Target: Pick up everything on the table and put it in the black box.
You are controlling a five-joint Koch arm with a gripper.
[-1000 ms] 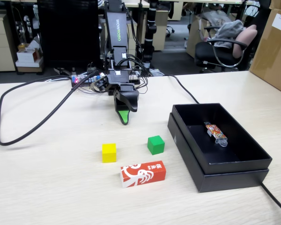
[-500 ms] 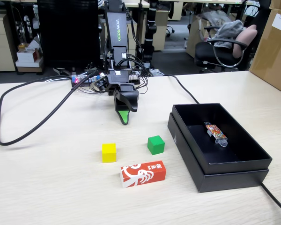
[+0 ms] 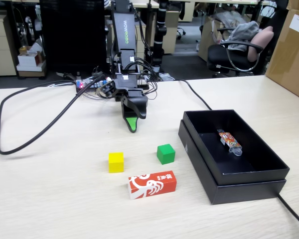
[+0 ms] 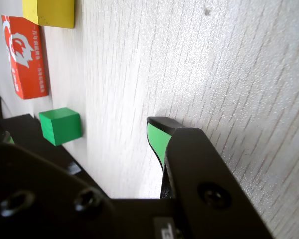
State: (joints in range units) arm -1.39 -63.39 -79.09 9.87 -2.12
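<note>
In the fixed view a yellow cube [image 3: 116, 162], a green cube [image 3: 166, 154] and a red carton with white swirl print [image 3: 152, 184] lie on the beige table [image 3: 55, 199]. They are left of the shallow black box [image 3: 205, 172]. My gripper [image 3: 133, 119] points down at the table behind them, about a hand's width from the green cube, and holds nothing. In the wrist view my gripper [image 4: 84, 137] has its jaws apart, and one green-padded finger [image 4: 157, 142] shows. The green cube [image 4: 61, 125], red carton [image 4: 29, 57] and yellow cube [image 4: 50, 12] lie beyond it.
A slim orange-patterned packet [image 3: 229, 141] lies inside the black box. A thick black cable [image 3: 35, 134] loops over the table's left side, and another [image 3: 294, 214] runs past the box's front right corner. A cardboard box [image 3: 291, 50] stands at the far right.
</note>
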